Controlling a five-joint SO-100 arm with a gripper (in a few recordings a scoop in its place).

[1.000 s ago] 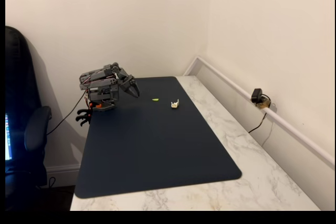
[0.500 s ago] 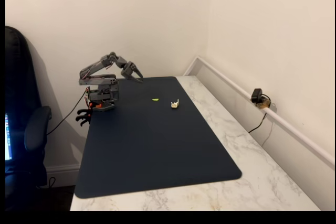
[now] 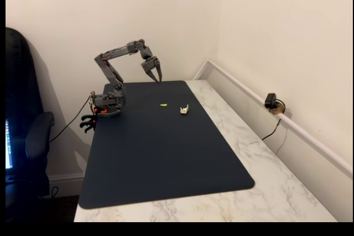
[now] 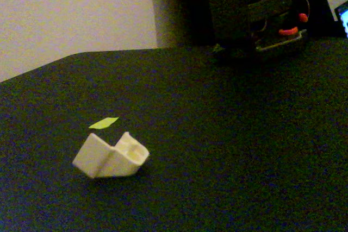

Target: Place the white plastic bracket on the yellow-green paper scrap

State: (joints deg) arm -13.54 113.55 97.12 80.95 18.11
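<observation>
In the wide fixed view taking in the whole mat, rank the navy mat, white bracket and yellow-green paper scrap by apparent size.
1. Navy mat, by far the largest.
2. White bracket, tiny.
3. Yellow-green paper scrap, a slightly smaller sliver, lying apart from the bracket.
Bracket and scrap sit at similar depth, so that order should hold.

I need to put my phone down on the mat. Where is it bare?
The mat is bare from the white plastic bracket and yellow-green paper scrap down to its near edge. The far end is busier: the arm's base and the raised pincer.
</observation>
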